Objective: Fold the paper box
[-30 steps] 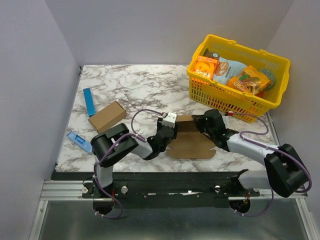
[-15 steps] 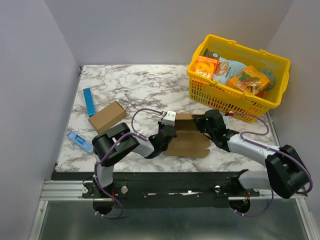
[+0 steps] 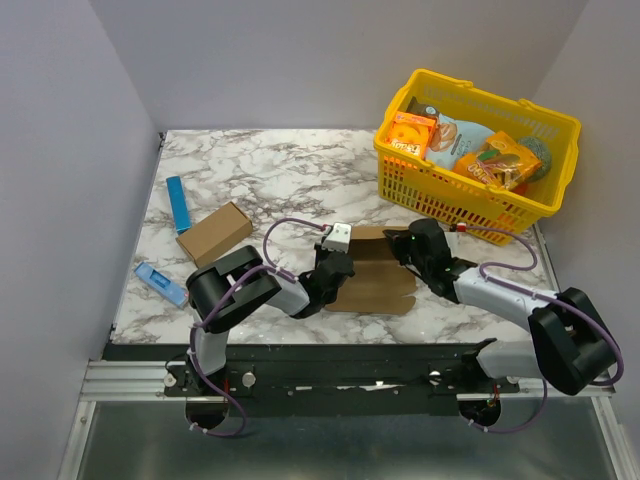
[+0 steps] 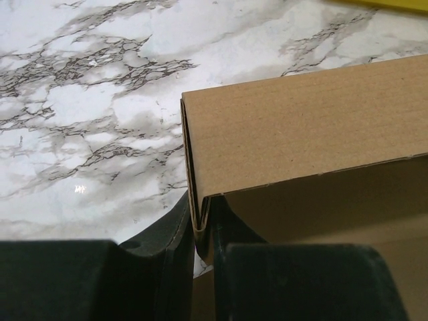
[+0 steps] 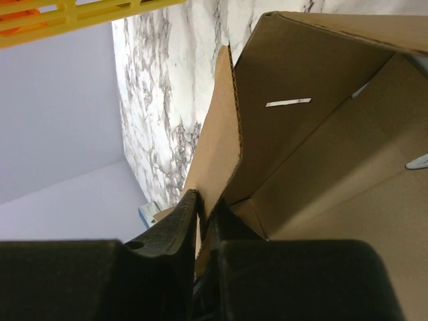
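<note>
The box (image 3: 385,282), a plain brown die-cut sheet of matte, finely ribbed cardboard, is lying at the near middle of the counter (image 3: 280,170), between the two arms, and appears to be only partly formed. One long panel is standing up as a wall, with the interior showing open in the right wrist view, while a scalloped flap is lying flat toward the near edge. The remaining walls and closing flaps look unfolded, so most of the folding is judged to be ahead. The left fingers (image 4: 167,234) are pinching a doubled, creased edge at the box's left end. The right fingers (image 5: 175,224) are clamping a thin upright panel whose free edge is showing a perforated, toothed cut, with a narrow slot punched in the panel beyond. The counter is glossy white marble with grey veining. A rigid yellow lattice basket (image 3: 450,200) is standing close behind the box at the far right, and a finished carton (image 3: 214,232) is sitting to the left.
</note>
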You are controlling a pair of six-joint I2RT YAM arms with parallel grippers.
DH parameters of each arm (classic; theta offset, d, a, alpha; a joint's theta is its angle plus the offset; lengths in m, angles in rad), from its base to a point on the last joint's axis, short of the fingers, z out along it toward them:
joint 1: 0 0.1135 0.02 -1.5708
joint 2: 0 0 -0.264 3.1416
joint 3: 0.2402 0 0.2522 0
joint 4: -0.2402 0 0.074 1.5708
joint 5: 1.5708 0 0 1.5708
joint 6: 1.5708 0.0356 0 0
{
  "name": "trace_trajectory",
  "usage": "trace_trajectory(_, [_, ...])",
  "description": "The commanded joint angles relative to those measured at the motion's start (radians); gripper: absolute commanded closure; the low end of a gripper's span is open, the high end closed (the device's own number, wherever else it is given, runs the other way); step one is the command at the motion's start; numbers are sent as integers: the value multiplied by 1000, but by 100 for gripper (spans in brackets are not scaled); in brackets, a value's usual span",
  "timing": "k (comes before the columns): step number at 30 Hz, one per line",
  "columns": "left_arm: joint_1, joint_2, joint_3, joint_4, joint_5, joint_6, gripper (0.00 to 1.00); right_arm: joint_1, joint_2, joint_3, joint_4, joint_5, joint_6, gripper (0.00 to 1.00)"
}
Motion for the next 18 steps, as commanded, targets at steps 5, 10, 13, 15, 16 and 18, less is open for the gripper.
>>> trace_trajectory(5, [4,23,-20,7,-165,34,99,-5,32,1,-124,104,30,99])
trace_trajectory(10, [5,12,-32,9,-205,48,100,-3,14,-11,-155,155,42,99])
trace_trajectory(13, [7,6,-41,13,-214,48,100,-3,9,-8,-167,164,47,99])
trace_trajectory(15, [7,9,-40,18,-220,48,100,-3,14,-3,-168,163,45,99])
trace_trajectory(16, [7,9,-40,18,-216,48,100,-3,15,-2,-168,160,45,99])
trace_trajectory(18, [7,4,-47,44,-205,58,100,-3,18,-2,-168,158,45,99])
